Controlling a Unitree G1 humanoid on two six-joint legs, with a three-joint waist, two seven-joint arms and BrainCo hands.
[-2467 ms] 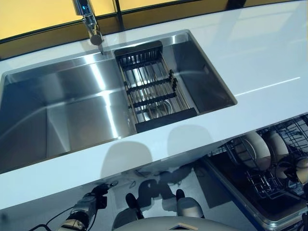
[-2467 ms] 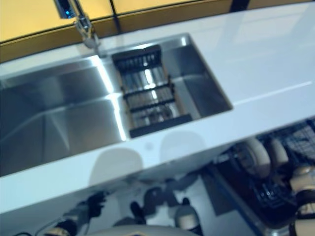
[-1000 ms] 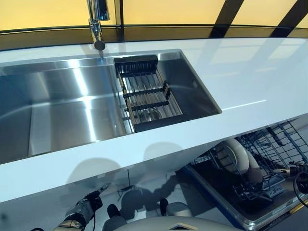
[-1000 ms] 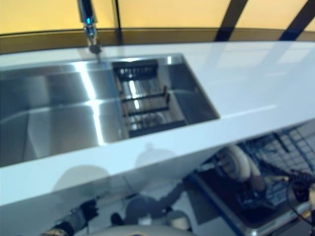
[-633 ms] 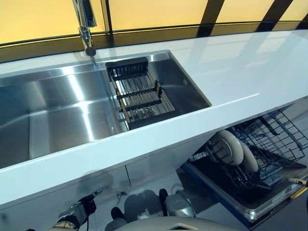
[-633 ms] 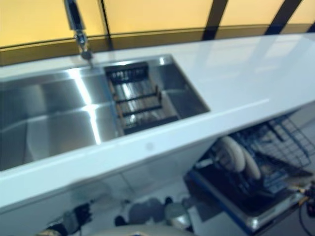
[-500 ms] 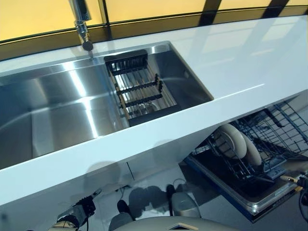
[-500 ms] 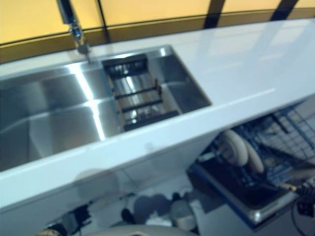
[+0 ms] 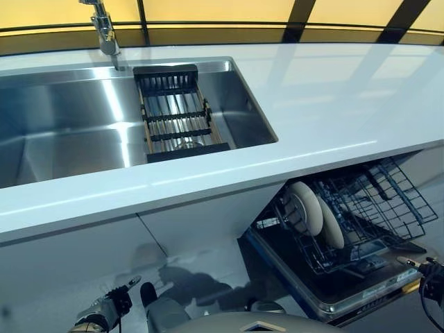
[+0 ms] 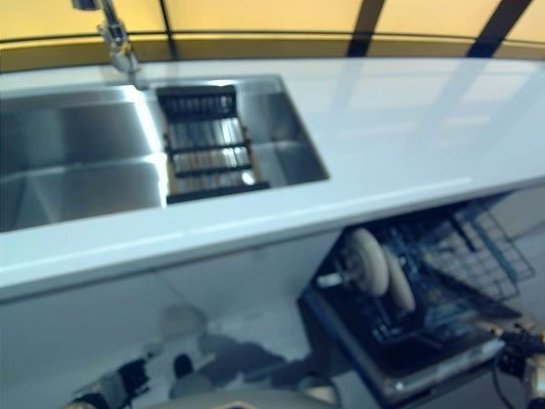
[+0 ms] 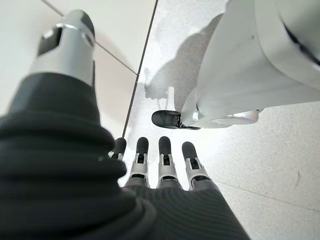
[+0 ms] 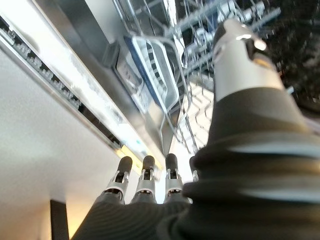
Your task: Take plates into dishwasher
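Note:
Two white plates (image 9: 304, 207) stand upright side by side in the wire rack (image 9: 378, 201) of the open dishwasher, under the white counter at the lower right. My right hand (image 9: 431, 269) hangs low by the front corner of the dishwasher door (image 9: 326, 300). In the right wrist view its fingers (image 12: 145, 175) are straight and hold nothing, with the rack and door edge past them. My left hand (image 9: 104, 312) hangs low at the lower left. Its fingers (image 11: 166, 159) are straight over the floor and empty.
A steel sink (image 9: 69, 132) is set in the white counter (image 9: 333, 104), with a black drying rack (image 9: 170, 114) across its right part and a faucet (image 9: 104, 31) behind. The pulled-out dishwasher rack and door jut out below the counter on the right.
The whole picture has shifted, so the camera has moved: the sink now sits further left and more of the dishwasher rack shows. The plates stay in the rack. Both hands stay low and empty.

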